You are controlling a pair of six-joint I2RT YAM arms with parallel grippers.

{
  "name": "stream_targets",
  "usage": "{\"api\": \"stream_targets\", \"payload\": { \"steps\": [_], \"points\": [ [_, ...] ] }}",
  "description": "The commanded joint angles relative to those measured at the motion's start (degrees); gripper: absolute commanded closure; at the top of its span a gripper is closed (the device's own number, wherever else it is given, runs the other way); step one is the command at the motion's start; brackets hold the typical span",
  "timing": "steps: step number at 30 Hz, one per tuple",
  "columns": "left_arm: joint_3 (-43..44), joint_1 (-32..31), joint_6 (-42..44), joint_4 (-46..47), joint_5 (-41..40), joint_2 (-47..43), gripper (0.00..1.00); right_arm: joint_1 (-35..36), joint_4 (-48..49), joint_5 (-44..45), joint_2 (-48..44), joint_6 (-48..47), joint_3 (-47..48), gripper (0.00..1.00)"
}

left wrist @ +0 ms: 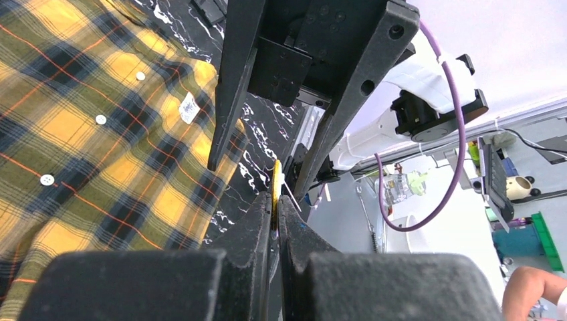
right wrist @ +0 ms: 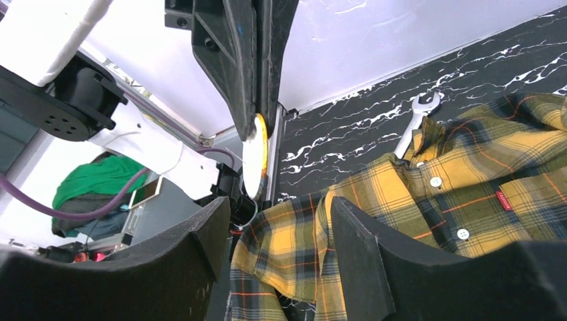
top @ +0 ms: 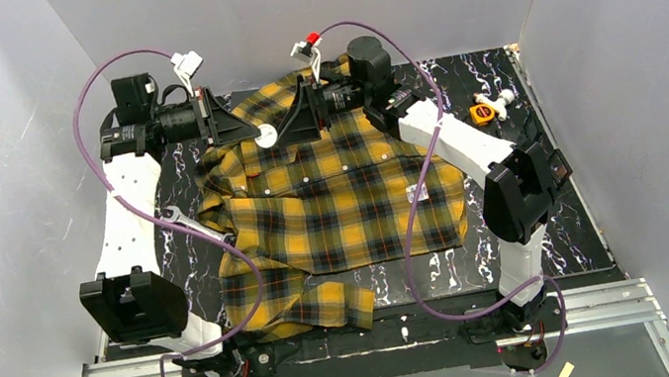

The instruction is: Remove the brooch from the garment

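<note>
Table [top: 535, 218]: black with white marbling, lying under both grippers.
Garment [top: 342, 197]: yellow-and-black plaid shirt spread flat. Its collar end lies at the left and the rest runs off to the right.
Right gripper [right wrist: 281, 214]: jaws spread wide with nothing between them, facing the left gripper tip to tip.
Left gripper [left wrist: 275, 210]: clenched on the brooch.
Wrench [top: 176, 215]: on the table beside the shirt's edge, base-side of the left gripper.
Brooch [right wrist: 255, 159]: round disc with white and yellow faces, pinched edge-on in the left fingers. It sits just ahead of the right gripper's open tips, raised off the fabric.
</note>
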Motion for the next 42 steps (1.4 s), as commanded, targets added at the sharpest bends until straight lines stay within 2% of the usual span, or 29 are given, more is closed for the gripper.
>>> {"api": "stream_targets", "payload": {
  "steps": [1,6,8,19,30,42],
  "points": [
    [-1.3,-0.4,-0.8,0.5,2.8,-3.2,1.0,-0.7,5.3,-1.8,-1.8,4.7,3.3,0.34],
    [-2.2,-0.5,-0.6,0.7,0.7,-4.0,1.0,-0.7,4.1,-1.5,-0.8,4.9,5.0,0.35],
    [-2.8,-2.5,-0.4,0.6,-0.1,-4.3,1.0,-0.7,3.9,-1.6,-0.7,4.7,5.1,0.36],
    [-4.0,-4.8,-0.1,0.4,-3.5,-5.6,1.0,-0.7,1.4,-1.8,-2.5,1.6,3.6,0.45],
    [-4.7,-4.8,-0.1,0.4,-3.6,-5.6,1.0,-0.7,1.4,-3.4,-5.1,1.2,1.5,0.4],
    [-4.4,-5.2,-0.4,0.4,-3.0,-5.6,1.0,-0.5,-2.2,-2.8,-5.5,-2.9,0.0,0.43]
  ]
}}
